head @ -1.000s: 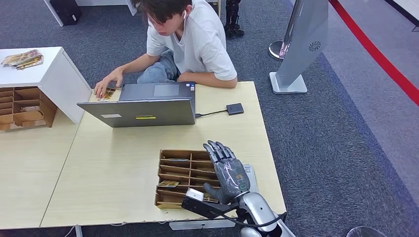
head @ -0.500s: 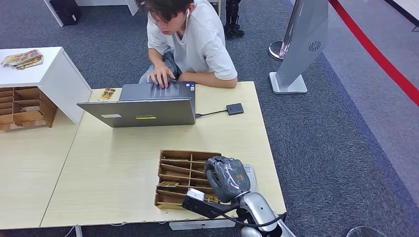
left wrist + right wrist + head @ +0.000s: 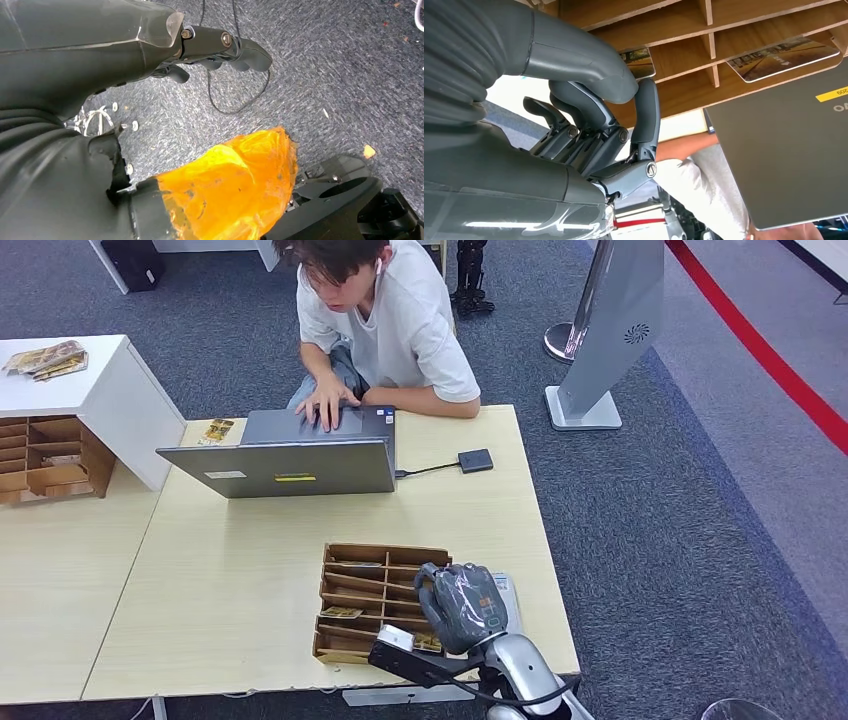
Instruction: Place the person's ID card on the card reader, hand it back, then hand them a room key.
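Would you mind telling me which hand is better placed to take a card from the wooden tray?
The right hand: it hovers over the wooden tray, fingers curled beside a card. The left hand hangs over the carpet.

The right hand [image 3: 462, 605] is dark grey under glossy clear wrap, on a silver forearm [image 3: 522, 670] trailing a black cable [image 3: 470, 692].

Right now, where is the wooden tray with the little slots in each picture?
Head view: tray on the table's near edge, partly under the right hand.
Right wrist view: tray along the top, beyond the curled fingers.
Left wrist view: not in it.
Shared landmark: the grey laptop.
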